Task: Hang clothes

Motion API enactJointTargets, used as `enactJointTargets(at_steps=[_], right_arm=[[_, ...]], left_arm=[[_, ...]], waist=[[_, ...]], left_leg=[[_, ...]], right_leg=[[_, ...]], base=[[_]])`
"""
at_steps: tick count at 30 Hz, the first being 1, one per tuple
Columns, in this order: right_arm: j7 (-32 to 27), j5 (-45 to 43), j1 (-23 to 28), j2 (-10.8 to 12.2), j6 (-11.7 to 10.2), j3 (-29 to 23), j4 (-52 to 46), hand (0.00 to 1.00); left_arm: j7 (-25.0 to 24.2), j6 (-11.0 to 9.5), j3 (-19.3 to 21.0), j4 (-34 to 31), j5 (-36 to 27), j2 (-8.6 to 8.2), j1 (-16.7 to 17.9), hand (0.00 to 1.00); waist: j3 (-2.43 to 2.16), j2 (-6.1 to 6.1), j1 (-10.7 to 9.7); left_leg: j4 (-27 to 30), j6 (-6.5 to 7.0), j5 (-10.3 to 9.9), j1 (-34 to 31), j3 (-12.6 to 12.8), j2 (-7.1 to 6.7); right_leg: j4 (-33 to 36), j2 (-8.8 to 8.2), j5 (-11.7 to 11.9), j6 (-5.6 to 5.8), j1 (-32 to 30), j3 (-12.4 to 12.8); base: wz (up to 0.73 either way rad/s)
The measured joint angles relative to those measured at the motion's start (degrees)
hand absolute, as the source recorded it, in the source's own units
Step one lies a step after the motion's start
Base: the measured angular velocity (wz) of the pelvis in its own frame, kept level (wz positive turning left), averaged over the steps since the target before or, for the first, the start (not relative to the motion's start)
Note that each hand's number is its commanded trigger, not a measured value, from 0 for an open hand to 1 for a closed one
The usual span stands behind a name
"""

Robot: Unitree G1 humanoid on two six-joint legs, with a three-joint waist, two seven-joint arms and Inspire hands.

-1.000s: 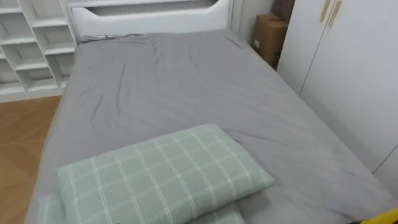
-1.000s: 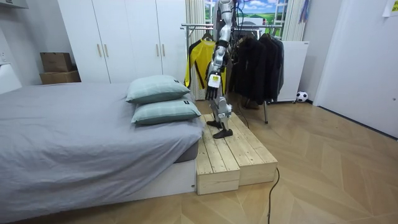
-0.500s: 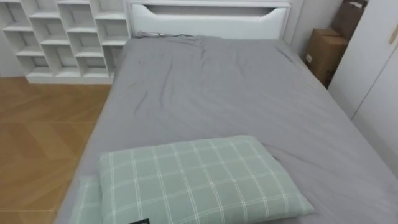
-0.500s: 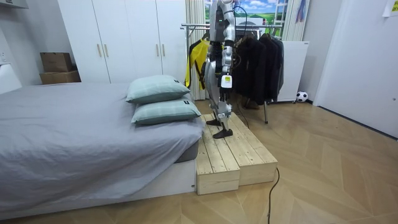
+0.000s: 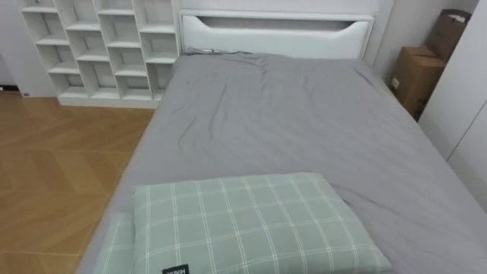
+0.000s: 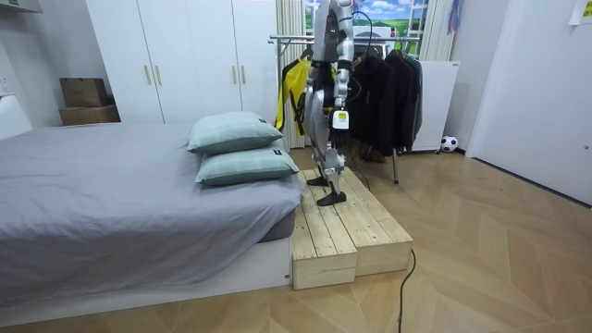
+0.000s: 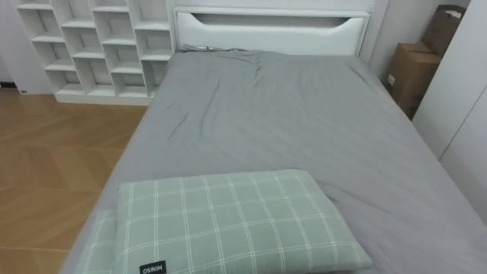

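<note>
Robot stands on wooden platform [image 6: 356,231] between clothes rack [image 6: 294,39] and 2 stacked pillows [image 6: 236,134].

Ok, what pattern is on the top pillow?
Pale green with a white checked grid; the top pillow shows best in the left eye view.

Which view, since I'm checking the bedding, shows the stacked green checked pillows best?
The room view: both green checked pillows lie whole, stacked on the grey bed. The eye views cut them off below.
</note>
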Motion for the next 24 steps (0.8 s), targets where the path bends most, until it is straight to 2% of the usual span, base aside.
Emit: enactJointTargets(at_steps=[2, 7, 12, 24], right_arm=[[0.7, 0.3, 0.1, 0.0, 0.4, 0.0, 0.1, 0.00], [2.3, 1.5, 0.4, -0.1, 1.1, 0.0, 0.5, 0.00], [3.9, 1.4, 0.6, -0.2, 1.1, -0.2, 0.4, 0.00], [3.9, 1.4, 0.6, -0.3, 1.1, -0.2, -0.2, 0.00]], left_arm=[[-0.3, 0.9, 0.0, -0.1, 0.1, 0.01, 0.0, 0.00], [-2.1, 1.4, -0.6, -0.1, 2.5, -0.01, 0.1, 0.00], [-3.9, 2.0, -0.5, 0.0, 3.9, -0.04, 0.1, 0.00], [-6.2, 2.5, -0.6, 0.5, 3.9, -0.28, -0.7, 0.00]], waist=[[-0.01, -0.30, 0.0], [-0.08, -0.49, 0.1], [-0.42, 0.14, 0.0], [-0.40, 0.93, 0.1]], left_leg=[[0.1, 0.00, 0.0, -0.2, -0.4, -0.03], [0.4, -0.01, 0.0, -0.2, -1.6, -0.01], [0.8, -0.04, 0.0, -0.5, -1.6, 0.01], [1.6, -0.18, -0.1, -0.5, -2.3, 0.14]], right_leg=[[0.0, 0.00, 0.0, 0.00, 0.1, 0.2], [-0.2, 0.13, 0.0, 0.03, 0.7, 0.4], [-0.7, 0.26, 0.0, 0.03, 0.9, 0.9], [-0.7, 0.40, 0.0, -0.02, 1.6, 1.3]], base=[[0.10], [0.12], [0.00], [0.03]])
